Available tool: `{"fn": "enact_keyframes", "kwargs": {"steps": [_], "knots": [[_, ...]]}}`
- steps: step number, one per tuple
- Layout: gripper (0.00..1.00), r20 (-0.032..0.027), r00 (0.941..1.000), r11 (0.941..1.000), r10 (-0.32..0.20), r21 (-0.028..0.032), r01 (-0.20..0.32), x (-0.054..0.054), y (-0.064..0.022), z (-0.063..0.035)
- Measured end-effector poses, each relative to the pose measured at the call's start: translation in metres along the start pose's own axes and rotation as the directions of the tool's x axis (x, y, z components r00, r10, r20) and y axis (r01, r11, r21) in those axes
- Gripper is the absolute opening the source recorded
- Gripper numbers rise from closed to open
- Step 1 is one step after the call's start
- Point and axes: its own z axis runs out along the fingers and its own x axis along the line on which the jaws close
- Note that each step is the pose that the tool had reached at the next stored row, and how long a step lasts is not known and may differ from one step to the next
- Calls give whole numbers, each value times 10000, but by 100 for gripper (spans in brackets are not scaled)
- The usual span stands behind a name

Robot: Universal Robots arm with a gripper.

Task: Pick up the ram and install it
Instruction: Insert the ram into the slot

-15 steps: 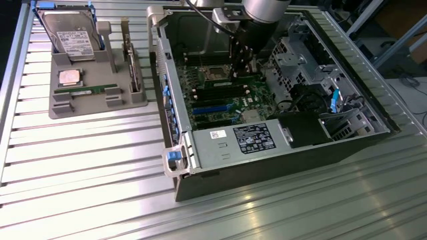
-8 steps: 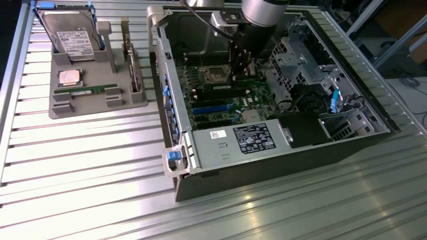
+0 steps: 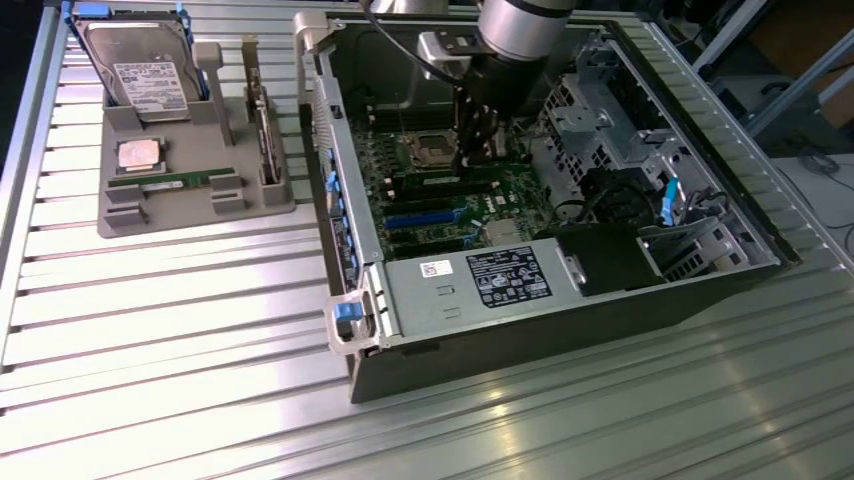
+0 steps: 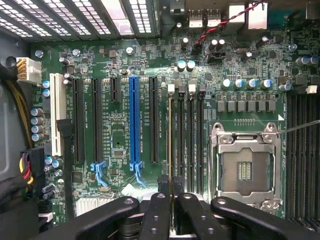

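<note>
Here the silver-grey cylindrical robot arm [image 3: 523,30] reaches straight down into the open black metal computer case [image 3: 561,310], its black pincer [image 3: 477,150] poised just above the green motherboard [image 3: 447,195]. In the wrist view the pincer's [image 4: 171,200] dark, perforated fingers [image 4: 156,210] are pressed in on a thin edge-on strip — the long narrow green ram stick [image 4: 170,145], standing upright in line with the first of the black memory slots [image 4: 190,140], its lower edge at or in the slot; whether it is fully seated I cannot tell. Beside these slots sits the square silver processor socket [image 4: 246,167] with its metal frame. On the other side run the long blue expansion slot [image 4: 133,120] and a white one [image 4: 58,112].

In the exterior view, a grey moulded plastic tray [image 3: 180,190] lies on the ribbed aluminium table [image 3: 160,330], well apart from the case — it carries a silver hard drive [image 3: 140,65], a square processor chip [image 3: 140,153] and another narrow green stick [image 3: 167,183].
</note>
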Motion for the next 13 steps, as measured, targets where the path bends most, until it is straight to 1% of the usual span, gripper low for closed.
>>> {"fn": "enact_keyframes", "kwargs": {"steps": [2,10,13], "knots": [[12,-3,10000,10000,0,0,0,-13,6,25],[12,-14,10000,10000,0,0,0,-33,38,73],[12,-30,10000,10000,1,0,-1,-53,38,94]]}}
